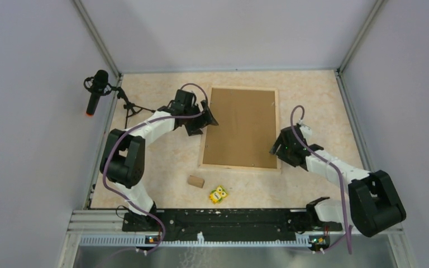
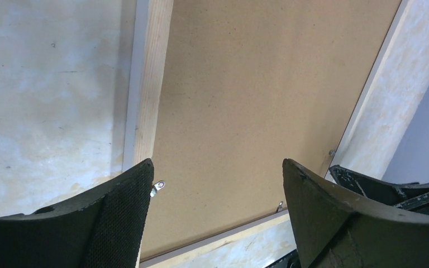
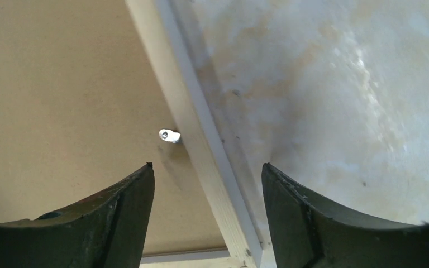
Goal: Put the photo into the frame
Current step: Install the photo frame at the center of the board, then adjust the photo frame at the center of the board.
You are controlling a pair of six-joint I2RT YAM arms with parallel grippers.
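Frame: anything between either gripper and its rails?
Nothing visible. Left gripper, jaws open, is over the frame at its left rail; right gripper, open, over the right rail. The brown backing board fills the frame; no photo in view.

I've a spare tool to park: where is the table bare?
Bare: the far right corner of the table, right of the frame; the near strip between the yellow toy and the right arm. Crowded: the frame's left side, with the left fingers and the microphone stand; the wooden block sits beside the toy.
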